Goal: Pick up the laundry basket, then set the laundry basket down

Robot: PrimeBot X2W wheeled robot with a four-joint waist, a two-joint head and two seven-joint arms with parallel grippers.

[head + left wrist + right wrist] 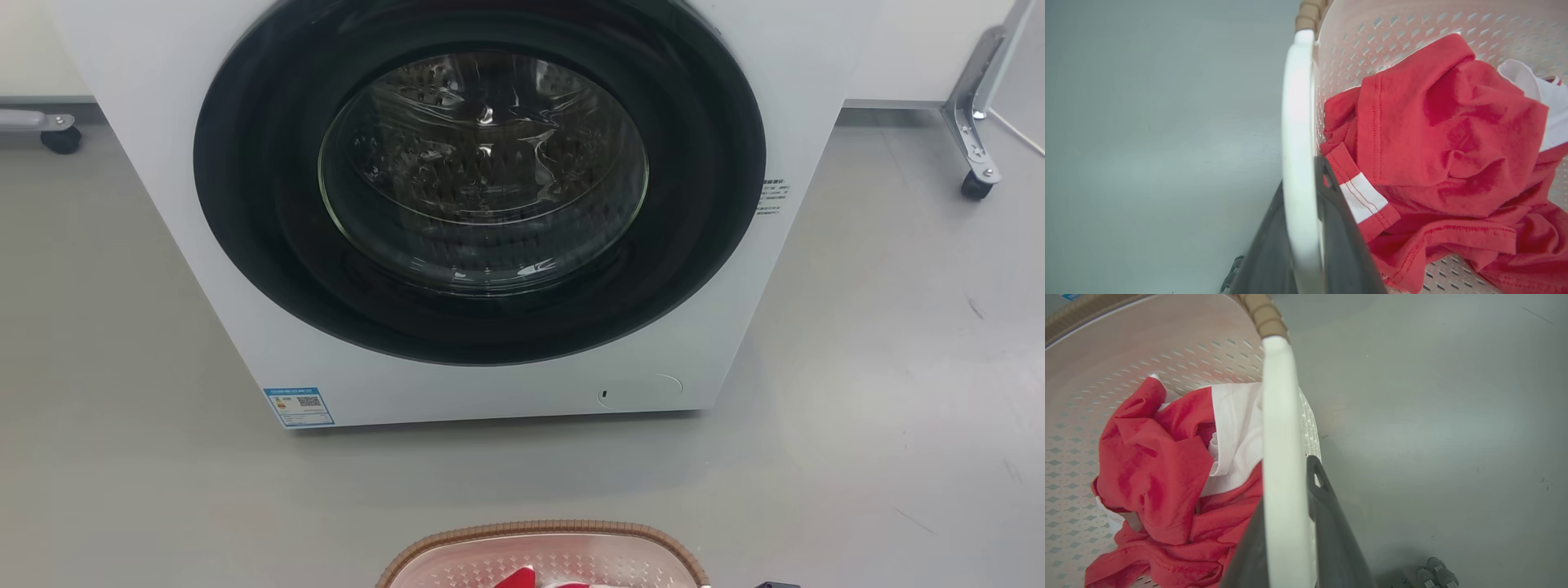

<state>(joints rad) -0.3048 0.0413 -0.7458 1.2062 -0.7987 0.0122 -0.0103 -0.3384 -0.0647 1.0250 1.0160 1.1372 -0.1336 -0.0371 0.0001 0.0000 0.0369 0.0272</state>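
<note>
Left gripper (1302, 179) and right gripper (1286, 486) each clamp the laundry basket (555, 527) by its handles (1296, 102). Lifted? Can't tell. Set-down remains.

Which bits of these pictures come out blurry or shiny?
Head view: sharp, with bright reflections on the washing machine door glass. Left wrist view: the laundry basket handle and dark fingers near the lens are soft, the red garment crisp. Right wrist view: likewise, the handle washed out white.
</note>
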